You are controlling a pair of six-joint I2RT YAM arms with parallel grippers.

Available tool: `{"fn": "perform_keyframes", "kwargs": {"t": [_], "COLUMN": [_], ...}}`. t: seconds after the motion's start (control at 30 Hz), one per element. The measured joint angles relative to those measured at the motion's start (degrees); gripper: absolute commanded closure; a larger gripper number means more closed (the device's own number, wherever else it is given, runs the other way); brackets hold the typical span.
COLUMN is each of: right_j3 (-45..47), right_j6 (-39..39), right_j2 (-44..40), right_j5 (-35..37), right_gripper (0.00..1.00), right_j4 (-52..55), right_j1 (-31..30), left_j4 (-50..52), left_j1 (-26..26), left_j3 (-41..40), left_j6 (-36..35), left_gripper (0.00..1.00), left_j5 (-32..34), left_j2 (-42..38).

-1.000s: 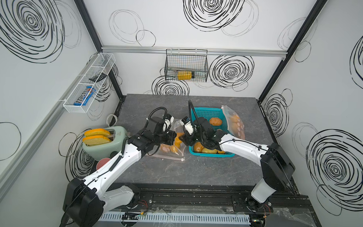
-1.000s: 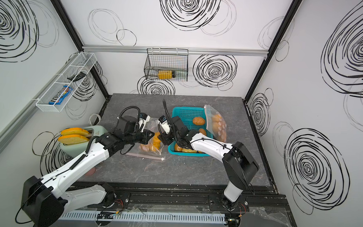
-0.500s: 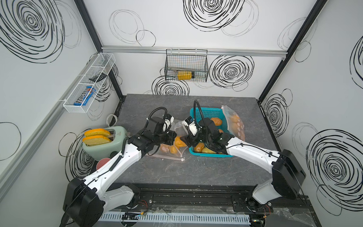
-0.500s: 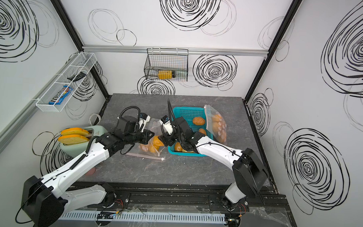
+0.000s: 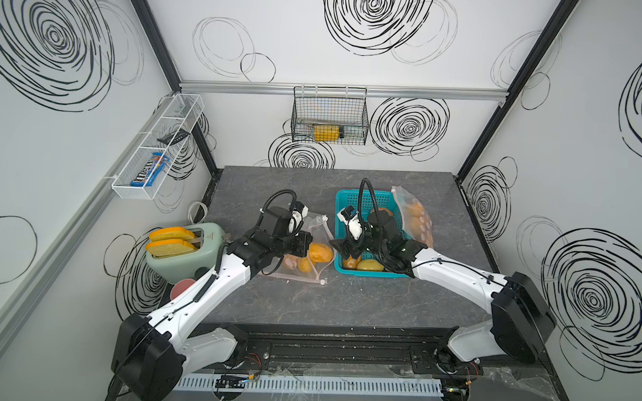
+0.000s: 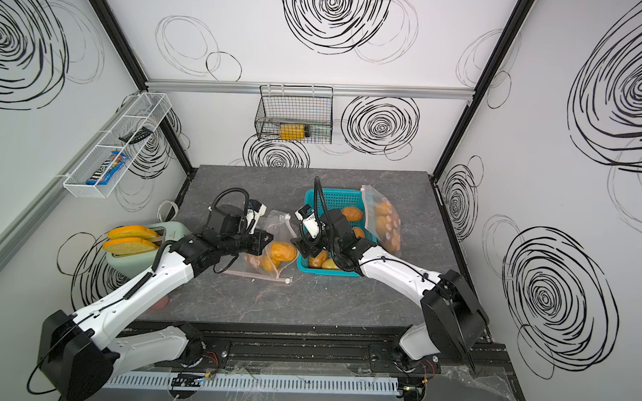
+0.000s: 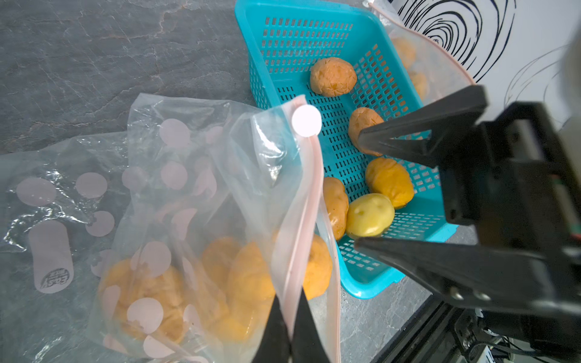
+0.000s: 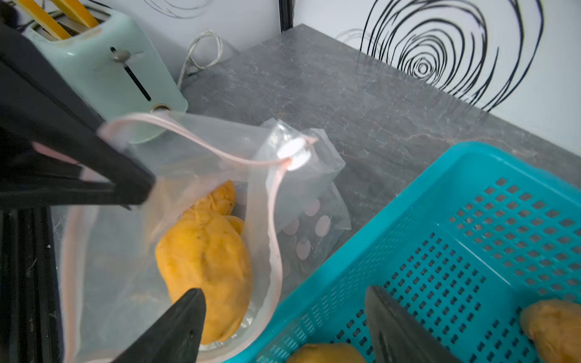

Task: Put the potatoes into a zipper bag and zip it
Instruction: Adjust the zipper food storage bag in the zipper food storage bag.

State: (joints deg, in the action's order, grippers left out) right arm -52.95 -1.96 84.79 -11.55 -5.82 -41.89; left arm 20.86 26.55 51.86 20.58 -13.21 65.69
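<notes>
Clear plastic zipper bag (image 8: 125, 251) on grey worktop (image 5: 345, 301), zip rim pinched in the closed left gripper (image 7: 291, 320). Against one second earlier: one more of the potatoes (image 8: 204, 267) inside the bag; right gripper (image 8: 284, 295) emptied, spread wide above the teal basket (image 7: 314, 41) edge. In the left wrist view only: five potatoes remaining in the basket.

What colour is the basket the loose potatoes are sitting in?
Turquoise; the basket shows best in the left wrist view.
</notes>
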Motion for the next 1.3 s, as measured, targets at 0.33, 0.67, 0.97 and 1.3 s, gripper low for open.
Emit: {"fn": "perform_keyframes", "kwargs": {"t": [0.33,0.67,0.97,1.3], "right_j3": [-3.37,-5.90,-9.42,-7.28], "right_j6": [2.84,6.91,8.70,15.19], "right_j2": [3.08,7.93,12.52,7.10], "right_j5": [-6.71,-12.04,-17.40,-22.93], "right_gripper": [0.23,0.43,0.98,1.00], "right_j4": [0.39,-0.63,1.33,-1.55], "right_j1": [0.09,1.01,1.36,3.54], "left_j4": [-2.19,-3.96,-4.33,-3.78], "left_j1": [-4.57,-5.73,-6.05,-5.25], "left_j3": [-1.05,-1.86,-1.95,-1.92], "left_j6": [1.49,2.29,2.43,2.27], "left_gripper": [1.00,1.00,1.00,1.00], "left_j5": [-0.87,-1.31,-1.73,-2.86], "left_j2": [-4.74,-6.29,-6.25,-0.50]}}
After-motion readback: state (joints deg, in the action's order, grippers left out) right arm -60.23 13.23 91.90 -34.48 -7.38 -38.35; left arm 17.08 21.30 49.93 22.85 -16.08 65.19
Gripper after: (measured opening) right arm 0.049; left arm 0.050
